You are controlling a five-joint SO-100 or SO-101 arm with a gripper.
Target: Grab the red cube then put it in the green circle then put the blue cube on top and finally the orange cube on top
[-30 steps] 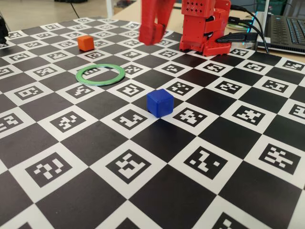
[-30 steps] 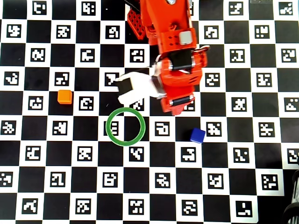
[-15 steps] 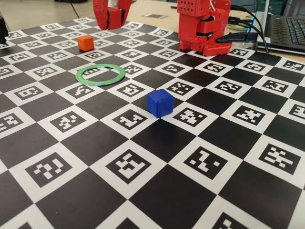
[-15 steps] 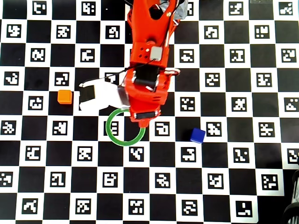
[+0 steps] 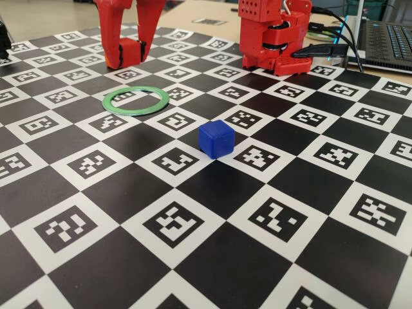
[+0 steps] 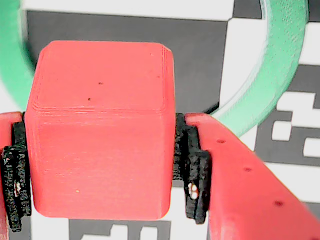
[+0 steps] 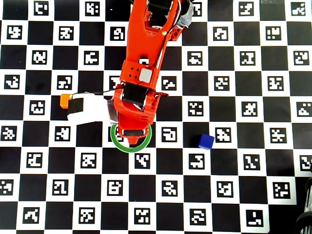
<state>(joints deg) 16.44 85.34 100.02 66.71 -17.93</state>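
My gripper (image 5: 132, 59) is shut on the red cube (image 5: 131, 50) and holds it just above the board, behind the green circle (image 5: 136, 100) in the fixed view. In the wrist view the red cube (image 6: 100, 130) sits between the black pads (image 6: 196, 170) of the gripper (image 6: 102, 175), with the green circle (image 6: 286, 75) arcing behind it. In the overhead view the gripper (image 7: 130, 138) covers the top of the green circle (image 7: 127, 149) and hides the red cube. The blue cube (image 5: 215, 138) (image 7: 206, 141) lies right of the circle. The orange cube (image 7: 65, 101) lies left of the arm.
The checkered marker board (image 5: 212, 257) covers the table. The red arm base (image 5: 277, 32) stands at the back right with cables and a laptop (image 5: 386, 38) beside it. A white camera block (image 7: 87, 108) juts left from the wrist, next to the orange cube.
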